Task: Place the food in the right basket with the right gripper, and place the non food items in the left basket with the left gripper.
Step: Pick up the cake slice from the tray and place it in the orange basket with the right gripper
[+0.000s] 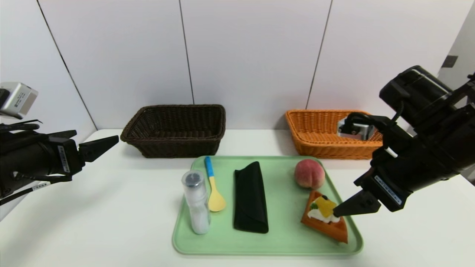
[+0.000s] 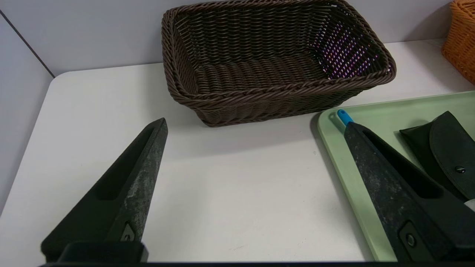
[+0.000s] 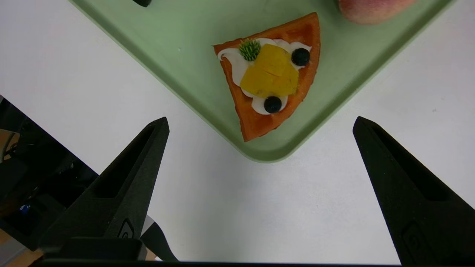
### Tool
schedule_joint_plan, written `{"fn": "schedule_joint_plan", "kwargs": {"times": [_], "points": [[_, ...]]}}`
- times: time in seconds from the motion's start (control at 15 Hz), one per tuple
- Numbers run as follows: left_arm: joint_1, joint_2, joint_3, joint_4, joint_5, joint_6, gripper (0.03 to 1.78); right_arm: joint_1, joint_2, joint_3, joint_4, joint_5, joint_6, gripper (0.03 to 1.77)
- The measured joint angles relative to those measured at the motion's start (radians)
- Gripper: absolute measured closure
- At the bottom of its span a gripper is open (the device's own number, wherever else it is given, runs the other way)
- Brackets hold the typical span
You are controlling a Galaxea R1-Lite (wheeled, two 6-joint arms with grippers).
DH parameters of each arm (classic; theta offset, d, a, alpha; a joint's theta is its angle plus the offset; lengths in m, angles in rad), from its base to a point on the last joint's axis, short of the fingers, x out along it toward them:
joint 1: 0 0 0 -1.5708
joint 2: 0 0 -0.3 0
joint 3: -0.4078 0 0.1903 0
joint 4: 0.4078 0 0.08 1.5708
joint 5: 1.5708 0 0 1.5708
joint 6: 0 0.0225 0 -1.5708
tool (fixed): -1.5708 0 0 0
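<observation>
Right gripper (image 3: 259,122): fingers spread wide, nothing held, tilted down above the near right corner of the tray (image 1: 285,246), over the waffle (image 1: 326,221). The waffle lies flat on the tray, just in front of the peach (image 1: 310,173). Left gripper (image 2: 256,124): fingers spread wide, nothing held, roughly level at the table's left side, aimed toward the brown basket (image 1: 174,129). On the tray's left half: bottle (image 1: 196,202), spoon (image 1: 213,191), black case (image 1: 250,198). The orange basket (image 1: 319,133) stands behind the tray at right
</observation>
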Motion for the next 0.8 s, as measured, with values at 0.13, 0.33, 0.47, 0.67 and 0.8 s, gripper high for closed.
{"fn": "schedule_joint_plan", "kwargs": {"times": [0.13, 0.33, 0.47, 0.67, 0.8], "points": [[-0.001, 0.005, -0.001, 0.000, 0.000, 0.000, 0.12, 0.017, 0.027, 0.006, -0.001, 0.000, -0.001, 0.09], [-0.001, 0.008, 0.000, 0.000, 0.000, 0.000, 0.12, 0.044, 0.064, 0.032, -0.032, -0.015, -0.001, 0.09], [-0.003, 0.009, 0.001, 0.000, 0.000, 0.000, 0.12, 0.058, 0.085, 0.074, -0.096, -0.051, -0.002, 0.09], [-0.004, 0.008, 0.003, -0.001, 0.000, 0.000, 0.12, 0.065, 0.121, 0.132, -0.195, -0.090, -0.004, 0.09], [-0.007, 0.007, 0.003, -0.001, -0.002, 0.000, 0.12, 0.071, 0.142, 0.151, -0.203, -0.110, -0.004, 0.09]]}}
